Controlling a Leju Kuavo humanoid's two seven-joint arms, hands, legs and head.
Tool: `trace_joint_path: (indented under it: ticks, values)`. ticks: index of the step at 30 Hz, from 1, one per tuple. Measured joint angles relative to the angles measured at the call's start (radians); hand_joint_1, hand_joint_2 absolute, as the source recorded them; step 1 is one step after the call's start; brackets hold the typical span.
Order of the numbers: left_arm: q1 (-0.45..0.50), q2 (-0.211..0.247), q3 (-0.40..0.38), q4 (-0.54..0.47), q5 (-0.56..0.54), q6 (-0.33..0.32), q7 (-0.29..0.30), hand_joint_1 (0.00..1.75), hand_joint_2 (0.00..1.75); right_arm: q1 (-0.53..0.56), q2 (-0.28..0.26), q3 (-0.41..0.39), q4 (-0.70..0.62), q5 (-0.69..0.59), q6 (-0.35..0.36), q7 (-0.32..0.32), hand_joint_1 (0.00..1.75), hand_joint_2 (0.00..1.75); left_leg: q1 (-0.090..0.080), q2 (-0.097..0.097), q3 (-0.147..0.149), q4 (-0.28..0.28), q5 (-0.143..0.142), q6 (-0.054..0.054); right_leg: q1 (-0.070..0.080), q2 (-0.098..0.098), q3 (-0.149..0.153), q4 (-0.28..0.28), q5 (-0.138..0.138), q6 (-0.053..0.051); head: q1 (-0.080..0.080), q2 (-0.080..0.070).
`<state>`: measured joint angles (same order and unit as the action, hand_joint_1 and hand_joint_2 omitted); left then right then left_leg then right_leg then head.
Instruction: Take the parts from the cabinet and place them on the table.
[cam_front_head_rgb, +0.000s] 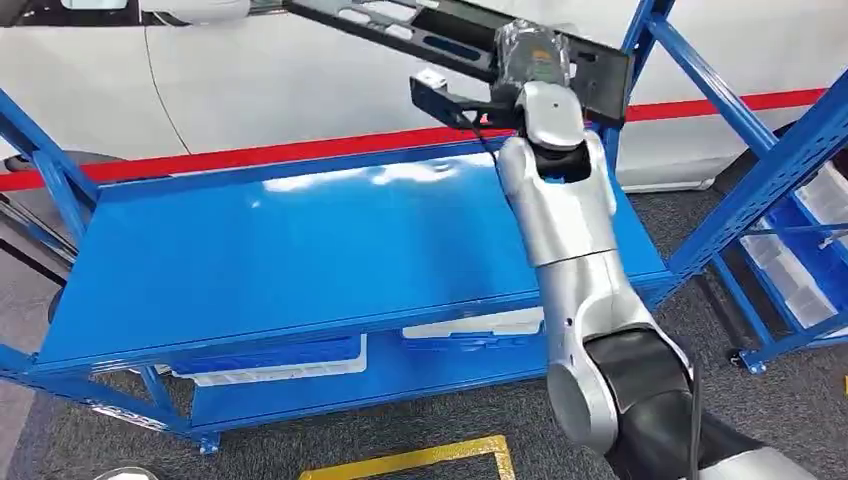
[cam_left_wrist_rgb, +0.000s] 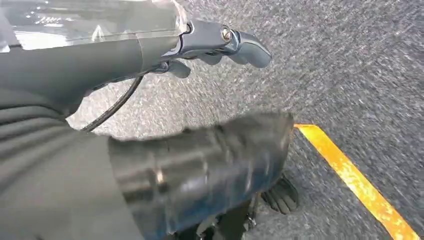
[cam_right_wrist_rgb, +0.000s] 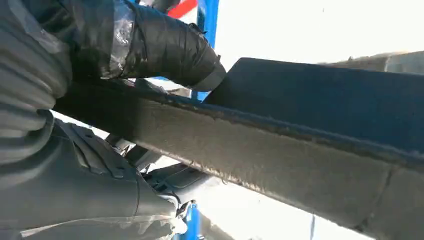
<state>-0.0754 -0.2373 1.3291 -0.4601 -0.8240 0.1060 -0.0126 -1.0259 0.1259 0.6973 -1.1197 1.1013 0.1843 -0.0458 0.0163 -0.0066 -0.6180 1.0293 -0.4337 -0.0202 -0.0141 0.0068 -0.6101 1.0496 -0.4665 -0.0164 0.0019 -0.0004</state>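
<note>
A long black flat part with slots (cam_front_head_rgb: 400, 30) hangs tilted above the back right of the blue table (cam_front_head_rgb: 300, 250). My right hand (cam_front_head_rgb: 532, 62) grips it near its right end, with the silver arm reaching up from the lower right. In the right wrist view the part's rough dark edge (cam_right_wrist_rgb: 300, 165) runs across the picture, and my taped thumb (cam_right_wrist_rgb: 165, 45) presses on it. My left hand (cam_left_wrist_rgb: 220, 42) hangs over the grey carpet and holds nothing, its fingers loosely stretched out.
White and blue bins (cam_front_head_rgb: 270, 360) sit on the table's lower shelf. A second blue rack with white bins (cam_front_head_rgb: 800, 260) stands at the right. Behind is a white surface with a red stripe (cam_front_head_rgb: 250, 152). Yellow tape (cam_front_head_rgb: 420, 460) marks the carpet.
</note>
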Motion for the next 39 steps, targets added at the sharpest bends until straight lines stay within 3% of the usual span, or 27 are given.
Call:
trace_joint_path:
  ticks: [5,18,39]
  values:
    - [0.001,0.0,0.01,0.001,0.029,0.0,-0.051,0.0,1.75,-0.069,-0.042,-0.051,-0.075,-0.001,0.019,-0.005,1.75,1.75,0.0,-0.001,0.0,0.0,0.0,0.0,0.0,-0.001,0.0,0.0,0.0,0.0,0.0,0.0]
    - [-0.001,0.012,0.024,0.012,0.043,0.022,-0.08,0.0,1.75,-0.103,-0.113,-0.086,-0.159,-0.006,0.031,-0.015,1.75,1.75,0.0,0.0,0.001,0.0,0.0,0.0,0.0,0.0,0.0,0.0,0.0,0.0,0.0,0.0]
    - [-0.005,0.063,0.023,0.099,0.013,0.036,-0.119,0.0,1.75,-0.079,-0.141,-0.085,-0.196,-0.037,0.044,-0.059,1.75,1.75,0.0,0.0,0.0,-0.001,0.0,0.0,0.0,0.0,0.0,0.0,0.0,0.0,0.0,0.0]
